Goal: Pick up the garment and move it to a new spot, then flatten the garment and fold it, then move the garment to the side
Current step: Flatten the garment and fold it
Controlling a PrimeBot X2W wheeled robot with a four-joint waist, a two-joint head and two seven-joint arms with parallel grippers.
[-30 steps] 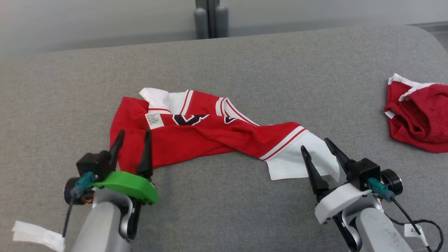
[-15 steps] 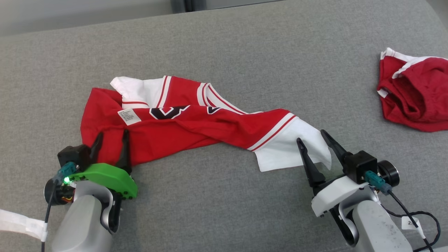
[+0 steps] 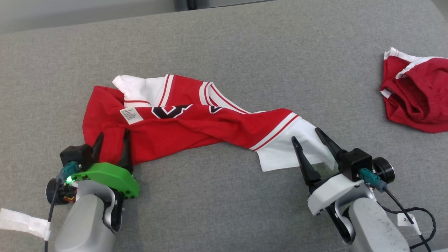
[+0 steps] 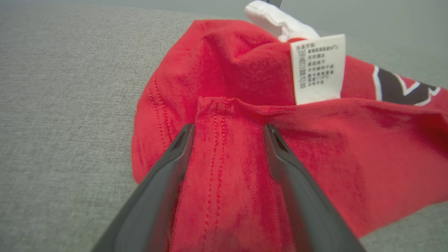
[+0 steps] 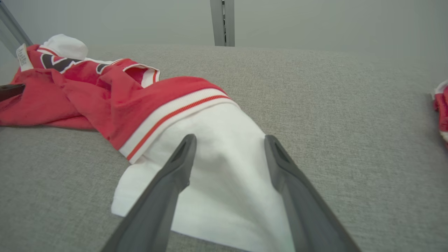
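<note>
Where writing is looked for, a white care label is seen sewn to the red garment; rows of small dark print are carried on it, too fine to be read. Dark lettering edged in white is printed on the red cloth, but it is broken by folds and cannot be made out. A small white tag is tied to the right arm's cable, and a "2" is seen on it, the rest being unreadable. The garment is laid crumpled and twisted across the middle of the grey bench, its white sleeve end turned toward the right. The left hand is held wide open over the red hem at the garment's left end, and the right hand is held wide open over the white sleeve end; nothing is gripped by either, and whether the fingertips touch the cloth cannot be told. A second red piece of clothing is left well apart at the bench's right edge. Against the picture of a second ago, the whole head view is shifted, so the camera is taken to have moved; the garment's shape is unchanged, both hands are spread as wide as before, and a green light is now lit beside the left hand.
</note>
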